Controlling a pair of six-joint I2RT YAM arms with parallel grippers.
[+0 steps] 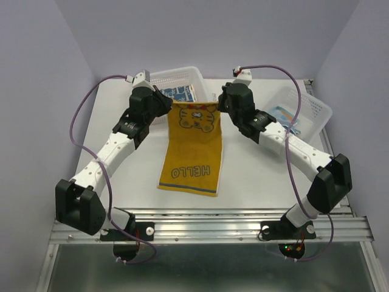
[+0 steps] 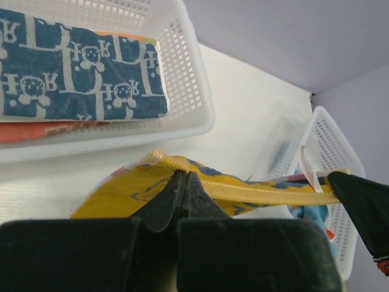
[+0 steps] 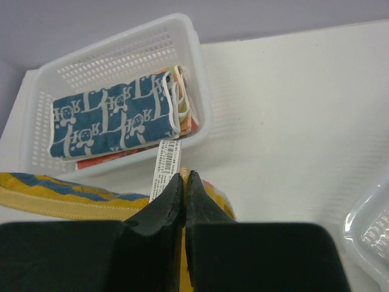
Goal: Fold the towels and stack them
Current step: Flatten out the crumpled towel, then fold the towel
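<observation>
Your yellow towel [image 1: 191, 152] is lifted by its far edge and slopes down until the "HELLO" end lies on the bench [image 1: 261, 176]. The left claw [image 2: 184, 177] pinches one far corner. The right claw [image 3: 185, 176] pinches the other, beside the label [image 3: 165, 167]. Beyond them, a folded navy towel [image 3: 112, 121] sits in a white basket [image 3: 196, 79].

At bottom centre the left gripper [image 2: 184, 182] pinches the yellow towel [image 2: 255, 190] by its hem, which runs to the right gripper [image 2: 364, 207] at the right edge. Upper left, a folded navy towel [image 2: 73, 67] lies in a white basket [image 2: 196, 91].
</observation>
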